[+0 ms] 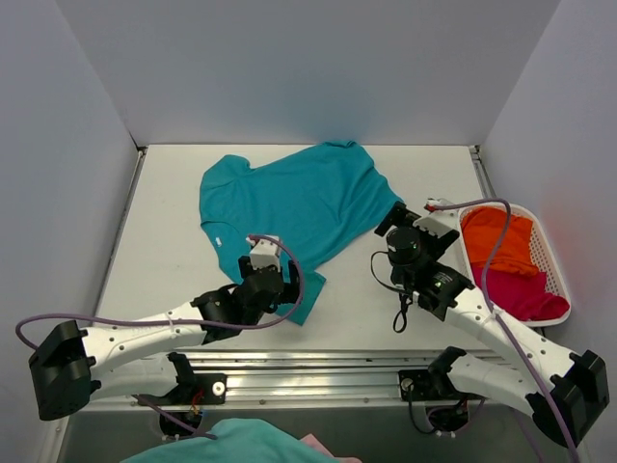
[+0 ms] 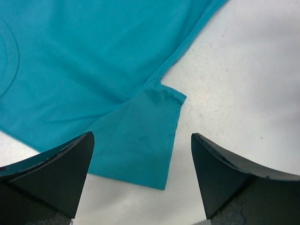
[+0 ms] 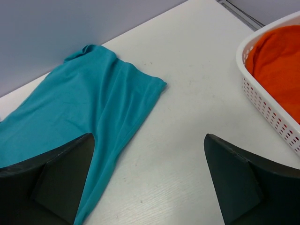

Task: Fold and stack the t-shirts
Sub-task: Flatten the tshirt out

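**STEP IN HAND: FIRST GRASP ON TEAL SHIRT**

The left gripper (image 2: 141, 140) is spread wide and holds nothing. It hovers over a sleeve of the teal-turquoise soft cloth t-shirt (image 1: 299, 198). The right gripper (image 3: 149, 140) is equally wide and empty, with the shirt's hem corner at its 10 o'clock.

The shirt lies spread out on the white table (image 1: 164, 241). At 3 o'clock, the white plastic lattice basket (image 1: 558, 258) holds the orange cloth t-shirt (image 1: 501, 241) and the magenta-red cloth t-shirt (image 1: 525, 294).

Folding appears not yet begun. The next move calls for the left gripper to descend and pinch the sleeve, and the right one the hem corner.
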Motion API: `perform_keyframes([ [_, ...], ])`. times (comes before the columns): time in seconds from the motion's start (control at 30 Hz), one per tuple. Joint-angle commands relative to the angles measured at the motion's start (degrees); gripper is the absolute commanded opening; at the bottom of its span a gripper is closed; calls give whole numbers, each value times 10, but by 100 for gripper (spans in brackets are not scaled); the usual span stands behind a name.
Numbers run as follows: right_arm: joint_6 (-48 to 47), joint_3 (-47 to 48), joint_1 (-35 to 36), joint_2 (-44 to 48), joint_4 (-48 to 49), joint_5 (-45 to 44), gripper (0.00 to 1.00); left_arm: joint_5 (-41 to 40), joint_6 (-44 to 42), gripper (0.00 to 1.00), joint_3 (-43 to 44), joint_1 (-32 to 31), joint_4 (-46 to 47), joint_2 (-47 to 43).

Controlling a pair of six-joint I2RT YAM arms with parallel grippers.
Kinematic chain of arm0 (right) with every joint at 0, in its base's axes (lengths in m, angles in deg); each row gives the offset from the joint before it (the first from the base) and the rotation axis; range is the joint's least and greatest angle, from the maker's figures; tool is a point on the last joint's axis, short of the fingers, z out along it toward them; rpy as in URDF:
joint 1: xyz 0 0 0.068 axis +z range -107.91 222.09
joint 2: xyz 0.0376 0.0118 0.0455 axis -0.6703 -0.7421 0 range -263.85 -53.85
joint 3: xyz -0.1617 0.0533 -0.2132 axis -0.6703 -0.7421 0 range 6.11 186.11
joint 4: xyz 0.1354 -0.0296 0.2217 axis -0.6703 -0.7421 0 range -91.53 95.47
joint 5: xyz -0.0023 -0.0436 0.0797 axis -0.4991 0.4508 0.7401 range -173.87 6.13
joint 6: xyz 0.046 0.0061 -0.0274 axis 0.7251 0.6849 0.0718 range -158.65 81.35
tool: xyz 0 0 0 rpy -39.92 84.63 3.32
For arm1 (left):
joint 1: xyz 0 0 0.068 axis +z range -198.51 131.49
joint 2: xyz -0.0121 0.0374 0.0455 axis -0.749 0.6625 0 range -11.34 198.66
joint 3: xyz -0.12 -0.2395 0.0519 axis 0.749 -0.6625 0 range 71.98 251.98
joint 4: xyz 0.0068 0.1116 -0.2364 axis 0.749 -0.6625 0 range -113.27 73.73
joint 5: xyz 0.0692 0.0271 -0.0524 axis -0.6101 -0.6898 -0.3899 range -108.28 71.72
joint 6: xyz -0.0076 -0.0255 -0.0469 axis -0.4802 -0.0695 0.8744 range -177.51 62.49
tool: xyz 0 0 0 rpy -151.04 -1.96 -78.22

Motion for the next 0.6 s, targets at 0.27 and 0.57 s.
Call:
perform_keyframes([
  [0.27,31,51,4,-60,-50,-48,100,25,271,98,-15,-33,-117,69],
  [0.57,32,38,4,-21,-53,-39,100,36,424,91,-72,-70,-5,112],
])
